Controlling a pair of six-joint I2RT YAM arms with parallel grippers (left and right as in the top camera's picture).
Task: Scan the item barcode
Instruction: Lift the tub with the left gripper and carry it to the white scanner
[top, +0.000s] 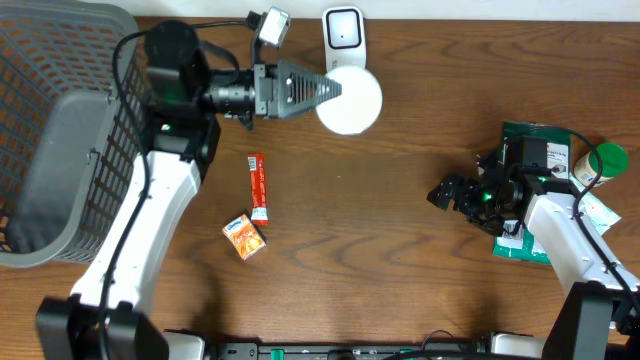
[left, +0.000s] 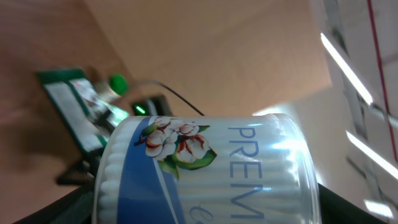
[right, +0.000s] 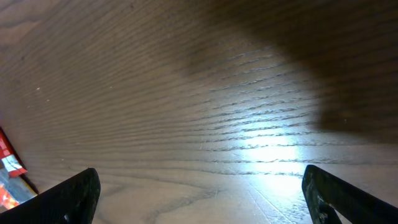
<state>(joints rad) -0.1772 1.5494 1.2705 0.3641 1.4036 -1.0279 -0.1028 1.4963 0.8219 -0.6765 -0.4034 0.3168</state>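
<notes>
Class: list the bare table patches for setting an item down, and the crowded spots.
Bare: the wide middle between red sachet and right end effector. Crowded: far right around the green packets; back left by basket and scanner.

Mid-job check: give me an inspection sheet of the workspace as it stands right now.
Surface: dark wooden table, no spills seen.
Job's things: cotton swab tub held just in front of the white scanner at the far edge.
Clutter: red sachet and small orange box left of centre; green packet and green-capped bottle at the right; wire basket far left.
Hands: left hand closed on the tub; right hand open, empty, low over the table.
Cables: black cable looped along the left arm.
Surroundings: ceiling lights seen.
</notes>
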